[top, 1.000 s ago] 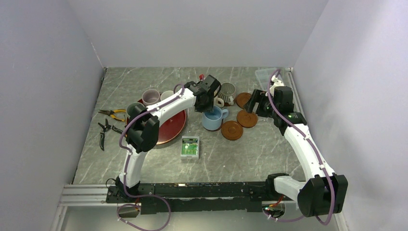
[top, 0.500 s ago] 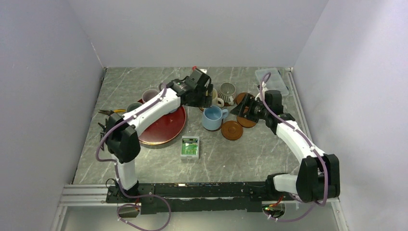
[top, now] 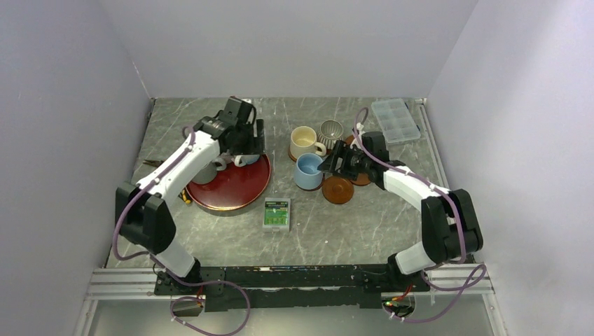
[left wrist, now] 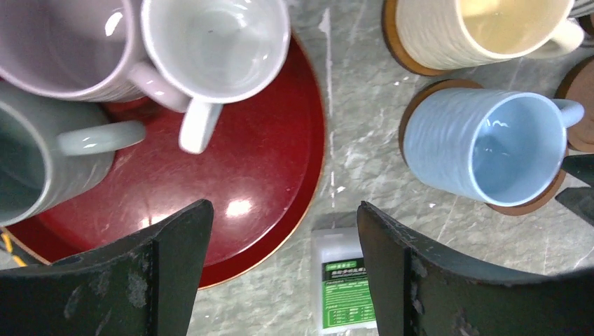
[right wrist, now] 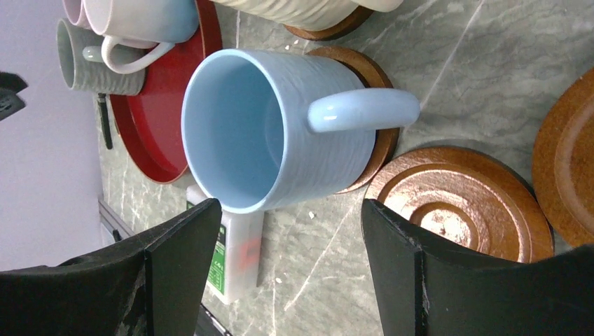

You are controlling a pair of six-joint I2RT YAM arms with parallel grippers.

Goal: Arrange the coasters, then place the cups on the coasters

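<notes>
The light blue cup (top: 307,172) (right wrist: 238,129) stands on a coaster (right wrist: 384,143), and the cream cup (top: 303,141) on another beside it. Behind them is the striped cup (top: 330,131). An empty coaster (top: 337,190) (right wrist: 462,203) lies right of the blue cup, with one more (right wrist: 569,171) past it. The mauve (left wrist: 56,42), white (left wrist: 213,45) and grey-green (left wrist: 35,161) cups crowd the dark-red tray (left wrist: 273,154). My left gripper (top: 249,143) (left wrist: 284,208) hangs open over the tray's edge, holding nothing. Open too, my right gripper (top: 328,162) (right wrist: 291,206) is just beside the blue cup's handle (right wrist: 364,108), apart from it.
A green-labelled box (top: 277,214) (left wrist: 347,287) lies in front of the tray and the blue cup. A clear compartment case (top: 396,120) sits at the back right. Pliers (top: 183,197) lie left of the tray, mostly hidden by my left arm.
My left gripper has let go of the light blue cup on its coaster, opened, and swung left over the tray. My right gripper has moved left to the blue cup.
</notes>
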